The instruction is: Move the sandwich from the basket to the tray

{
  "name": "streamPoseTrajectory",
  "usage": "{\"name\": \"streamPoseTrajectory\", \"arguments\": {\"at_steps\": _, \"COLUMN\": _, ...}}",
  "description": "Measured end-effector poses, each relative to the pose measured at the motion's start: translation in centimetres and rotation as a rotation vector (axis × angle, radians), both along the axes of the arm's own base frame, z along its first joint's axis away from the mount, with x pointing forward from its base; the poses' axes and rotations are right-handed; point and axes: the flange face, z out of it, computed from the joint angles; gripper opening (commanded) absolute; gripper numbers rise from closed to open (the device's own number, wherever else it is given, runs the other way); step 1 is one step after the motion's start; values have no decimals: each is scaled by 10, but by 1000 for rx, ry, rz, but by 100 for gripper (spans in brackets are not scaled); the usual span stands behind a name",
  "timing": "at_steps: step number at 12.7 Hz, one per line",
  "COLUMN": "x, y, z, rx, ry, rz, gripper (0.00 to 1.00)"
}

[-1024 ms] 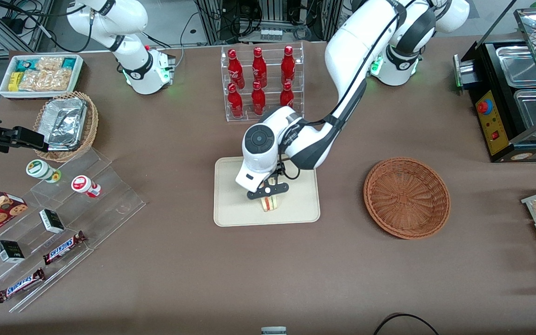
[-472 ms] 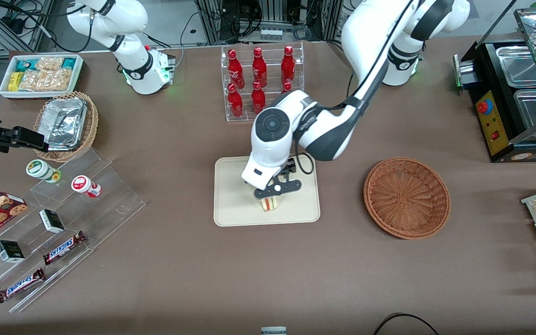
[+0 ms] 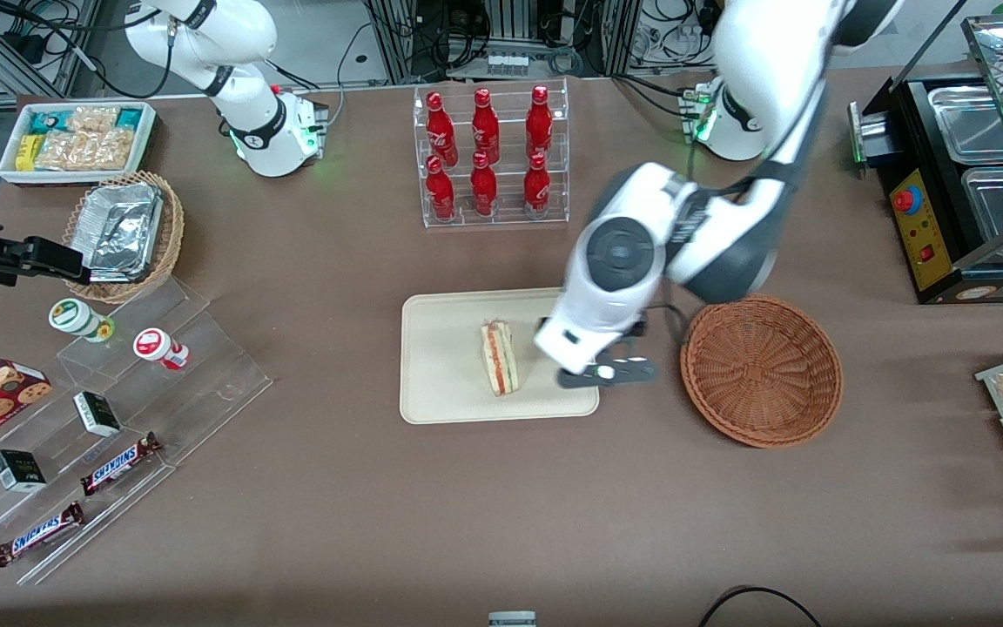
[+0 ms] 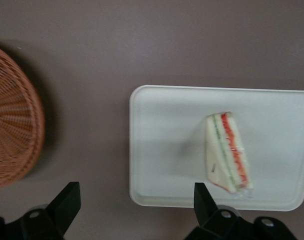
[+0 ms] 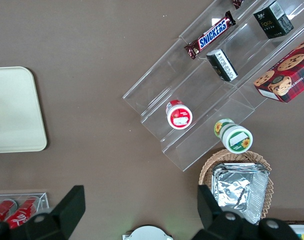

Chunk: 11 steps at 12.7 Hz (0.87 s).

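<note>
Sandwich is seen lying on the tray, on its side, with the red and green filling stripes along the long cut edge turned upward and its narrow point directed away from the front camera. It rests toward the middle of the tray, clear of the rim, and nothing is touching it.

The gripper is held above the table at the tray's edge nearest the basket — between tray and basket. Its fingers are spread wide apart and nothing is held between them. In the left wrist view the gap between the two black fingertips spans bare brown table and the tray's corner; the sandwich is seen just outside one fingertip, well apart from the pads, while the basket lies outside the other fingertip.

The basket is a round, reddish-brown woven bowl, and nothing is seen inside it. A clear rack of red bottles stands farther from the front camera than the tray.
</note>
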Motion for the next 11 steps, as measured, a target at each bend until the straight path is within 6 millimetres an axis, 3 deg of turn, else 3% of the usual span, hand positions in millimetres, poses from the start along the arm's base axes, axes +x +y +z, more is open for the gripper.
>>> {"name": "streamPoseTrajectory", "arguments": {"at_steps": 4, "x": 1, "y": 77, "z": 12, "rx": 9, "ry": 27, "rz": -76, "gripper": 100}}
{"name": "streamPoseTrajectory", "arguments": {"at_steps": 8, "x": -10, "y": 157, "z": 50, "rx": -8, "ry": 16, "rz": -173, "gripper": 100}}
{"name": "streamPoseTrajectory", "arguments": {"at_steps": 11, "x": -23, "y": 204, "z": 77, "rx": -12, "ry": 35, "rz": -226, "gripper": 100}}
